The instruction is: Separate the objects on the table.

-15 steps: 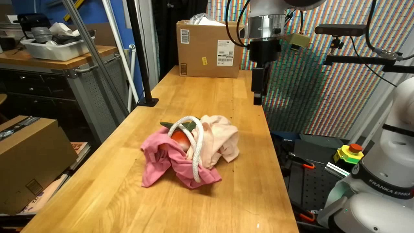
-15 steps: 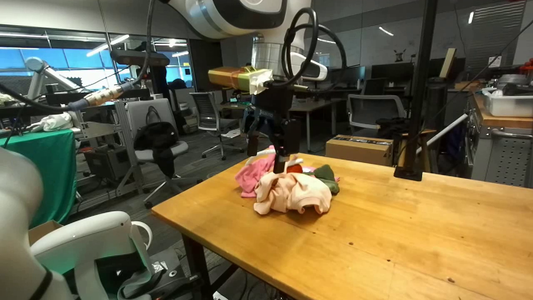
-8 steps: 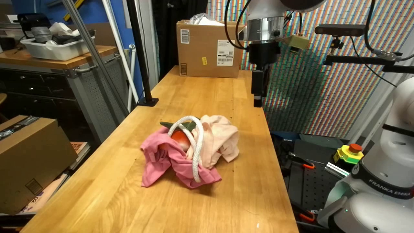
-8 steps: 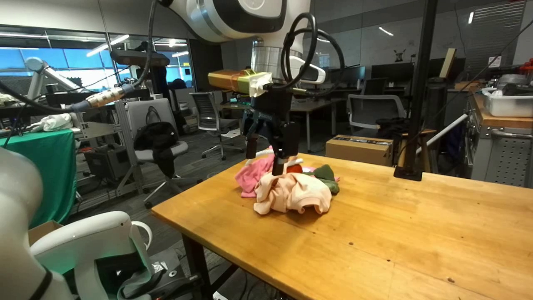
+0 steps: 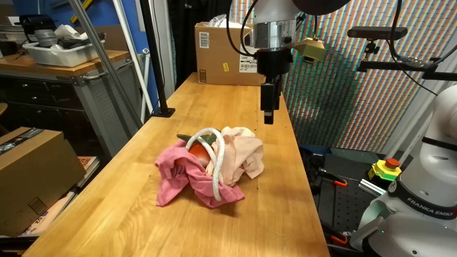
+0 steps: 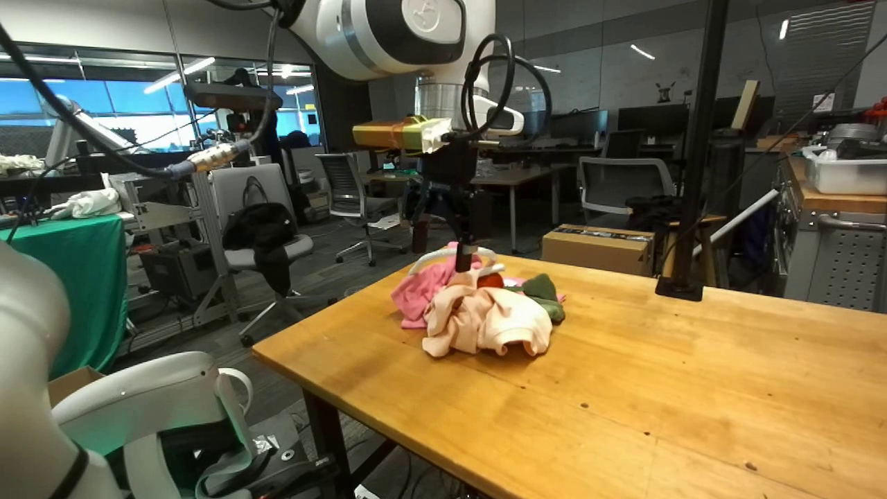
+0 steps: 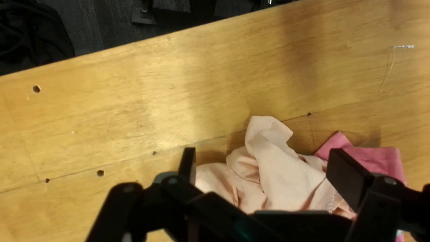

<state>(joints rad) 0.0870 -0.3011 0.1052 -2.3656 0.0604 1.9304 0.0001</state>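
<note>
On the desk (image 5: 117,214), the pink cloth (image 5: 203,185) lies crumpled and in contact with the peach cloth (image 5: 244,157), which is bunched beside it. The red-orange item (image 5: 198,152) sits between the two cloths; the pink cloth covers part of it. A white cord (image 5: 216,182) forms a raised loop that crosses in front of the red-orange item and comes down over the pink cloth. In an exterior view, a dark green item (image 6: 544,291) lies just beside the peach cloth, partly behind it.

The jaws stand wide apart and point down toward the desk. In the wrist view, the peach cloth appears in the space between them, and a section of the pink cloth appears past one jaw, partly hidden by it. In an exterior view, the arm (image 5: 273,34) extends above the desk, and the jaws hang near the peach cloth, clear of it.

A brown cardboard box (image 5: 221,50) stands at the far end of the desk in that view; the arm hides part of it. A black post (image 5: 153,53) stands upright at the desk edge. A workbench (image 5: 18,66) carries a white bin (image 5: 60,59). A yellow box with a red button (image 5: 383,172) is positioned near the arm base (image 5: 421,228).
</note>
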